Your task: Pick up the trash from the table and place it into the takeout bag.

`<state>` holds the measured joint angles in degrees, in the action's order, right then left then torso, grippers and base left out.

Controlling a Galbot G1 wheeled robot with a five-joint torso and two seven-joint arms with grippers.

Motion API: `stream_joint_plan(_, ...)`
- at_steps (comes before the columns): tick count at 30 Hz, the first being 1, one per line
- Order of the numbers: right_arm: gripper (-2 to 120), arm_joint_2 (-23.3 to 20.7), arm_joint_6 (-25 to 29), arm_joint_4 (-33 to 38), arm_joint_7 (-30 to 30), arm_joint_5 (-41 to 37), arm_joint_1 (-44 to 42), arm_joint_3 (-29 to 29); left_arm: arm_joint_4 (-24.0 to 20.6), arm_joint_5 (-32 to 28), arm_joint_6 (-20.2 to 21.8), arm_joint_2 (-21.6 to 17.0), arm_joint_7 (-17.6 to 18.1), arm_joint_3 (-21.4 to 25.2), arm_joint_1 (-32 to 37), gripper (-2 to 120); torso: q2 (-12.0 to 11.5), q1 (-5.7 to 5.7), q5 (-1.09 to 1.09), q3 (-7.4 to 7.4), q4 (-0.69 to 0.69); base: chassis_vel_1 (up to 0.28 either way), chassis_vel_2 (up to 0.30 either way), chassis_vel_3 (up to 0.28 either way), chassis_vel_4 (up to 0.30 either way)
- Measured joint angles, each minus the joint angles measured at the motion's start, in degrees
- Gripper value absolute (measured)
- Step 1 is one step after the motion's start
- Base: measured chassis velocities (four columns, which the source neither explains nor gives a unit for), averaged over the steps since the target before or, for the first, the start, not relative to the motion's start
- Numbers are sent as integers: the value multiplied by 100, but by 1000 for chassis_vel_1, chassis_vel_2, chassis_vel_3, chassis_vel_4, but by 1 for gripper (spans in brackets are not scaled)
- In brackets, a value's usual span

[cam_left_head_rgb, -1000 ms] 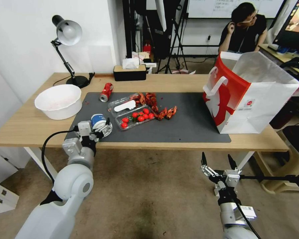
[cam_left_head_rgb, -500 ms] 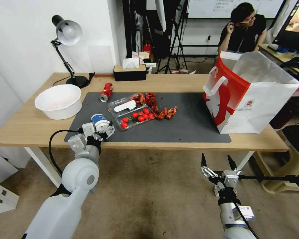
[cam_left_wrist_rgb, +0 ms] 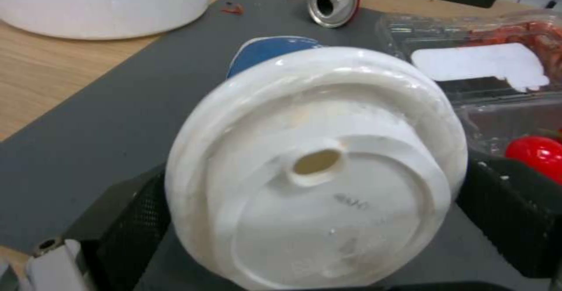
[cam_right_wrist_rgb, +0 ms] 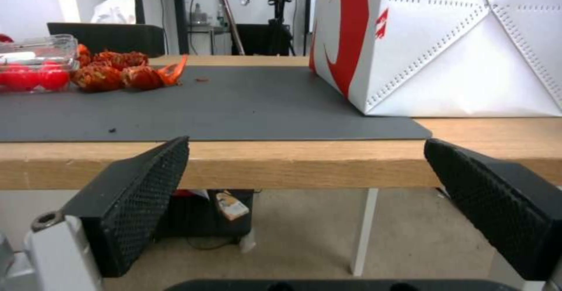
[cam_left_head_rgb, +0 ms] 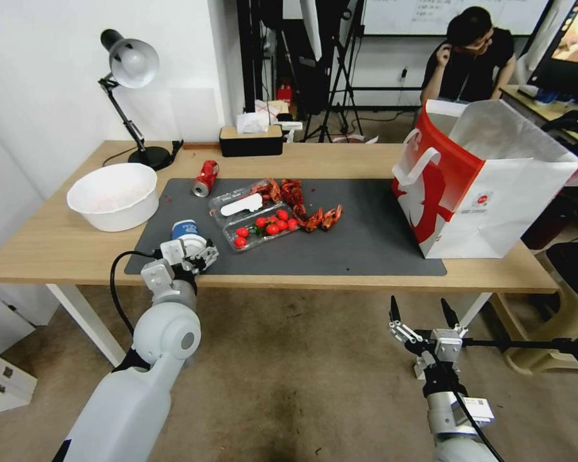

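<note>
1. Left gripper (cam_left_head_rgb: 193,254): jaws open around the white-lidded blue-and-white paper cup (cam_left_wrist_rgb: 316,168), tilted over the dark grey rectangular mat (cam_left_head_rgb: 366,237) near the front edge.
2. Right gripper (cam_left_head_rgb: 422,314): jaws spread, low before the light-wood table (cam_left_head_rgb: 58,237).

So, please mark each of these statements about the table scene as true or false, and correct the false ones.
1. The left tool is open around the blue-and-white paper cup. True.
2. The red soda can stands upright on the mat. False: it lies on its side on the dark grey mat.
3. The right tool hangs open below the table edge, holding nothing. True.
4. The takeout bag lies flat. False: it stands upright and open at the mat's right end.
5. The clear tray of red tomatoes sits inside the large white bowl. False: it rests on the mat, apart from the bowl.
</note>
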<state>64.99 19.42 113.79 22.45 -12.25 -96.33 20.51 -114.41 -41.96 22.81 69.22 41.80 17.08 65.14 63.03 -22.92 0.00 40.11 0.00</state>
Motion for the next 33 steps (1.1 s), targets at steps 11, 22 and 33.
stream_joint_plan(11,100,-5,-38,-22,45,-11,67,-7,44,11,-5,-44,104,76,-4,83,0,0,0,0,0,0,0,0,0)
stream_joint_plan(22,100,7,-46,-98,62,-29,122,-35,-19,340,-344,-106,-293,181,141,64,0,1,-1,0,0,0,0,0,0)
stream_joint_plan(33,100,29,40,-95,21,-5,74,-45,-111,640,-2112,-472,-2931,176,82,64,0,0,-1,0,0,0,0,0,0)
